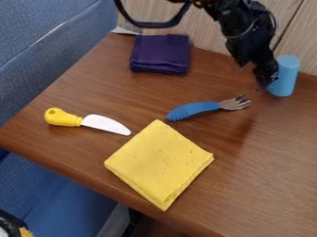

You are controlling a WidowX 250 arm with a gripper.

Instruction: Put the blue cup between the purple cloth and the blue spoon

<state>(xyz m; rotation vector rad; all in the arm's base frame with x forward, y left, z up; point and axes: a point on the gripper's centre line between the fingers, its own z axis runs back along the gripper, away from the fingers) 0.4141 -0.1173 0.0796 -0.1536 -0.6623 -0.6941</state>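
Note:
The black gripper (pixel 265 82) hangs at the upper right, low over the table, at the left side of the light blue cup (pixel 285 76). The cup is a narrow cylinder and looks upright near the table's back right edge. Whether the gripper touches it, I cannot tell. A folded purple cloth (pixel 160 54) lies at the back left of the table. The blue-handled utensil (pixel 197 109) has tines like a fork; it lies in the middle, below the purple cloth and to the left of and below the cup.
A folded yellow cloth (pixel 160 164) lies toward the front of the wooden table (pixel 260 185). To its upper left is a knife (pixel 104 123) with a yellow handle and white blade. A wood-panelled wall stands behind, and a blue seat (pixel 37 51) borders the left side.

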